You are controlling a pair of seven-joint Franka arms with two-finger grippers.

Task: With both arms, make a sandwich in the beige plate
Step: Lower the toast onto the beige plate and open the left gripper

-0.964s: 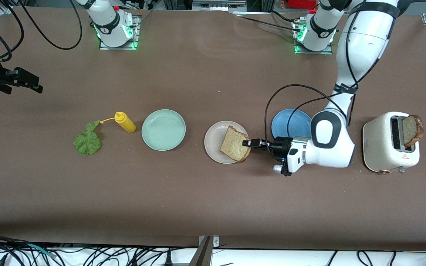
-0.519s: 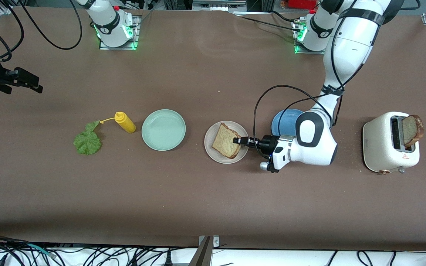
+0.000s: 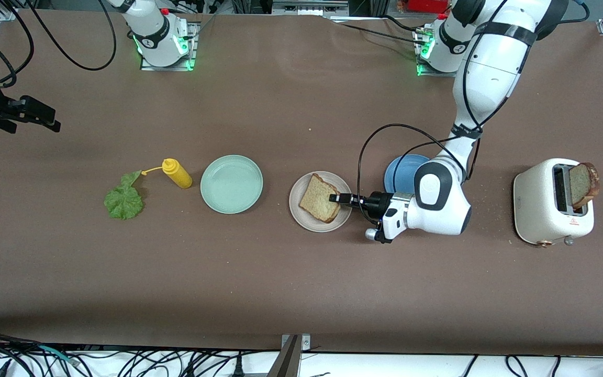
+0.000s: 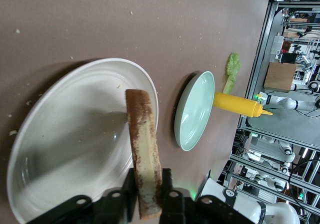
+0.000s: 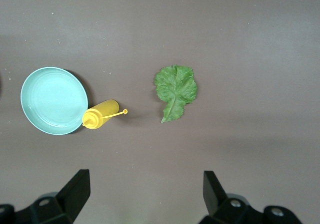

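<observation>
A brown bread slice (image 3: 320, 204) is held tilted in the air over the beige plate (image 3: 301, 217). My left gripper (image 3: 334, 199) reaches in low from the left arm's end, shut on the slice's edge. In the left wrist view both pads press the bread slice (image 4: 142, 149) over the beige plate (image 4: 75, 149). A second bread slice (image 3: 583, 184) stands in the toaster (image 3: 545, 204). The lettuce leaf (image 3: 123, 199) lies flat toward the right arm's end. My right gripper (image 3: 45, 121) waits open high above that end, looking down on the lettuce leaf (image 5: 175, 89).
A yellow squeeze bottle (image 3: 177, 173) lies beside the lettuce, and a mint-green plate (image 3: 231, 184) sits between it and the beige plate. A blue plate (image 3: 403, 173) is partly hidden under the left arm. Crumbs dot the table near the plates.
The left arm has moved toward the plate's middle and lowered the bread slice, which is still held above the beige plate. The right arm has not moved.
</observation>
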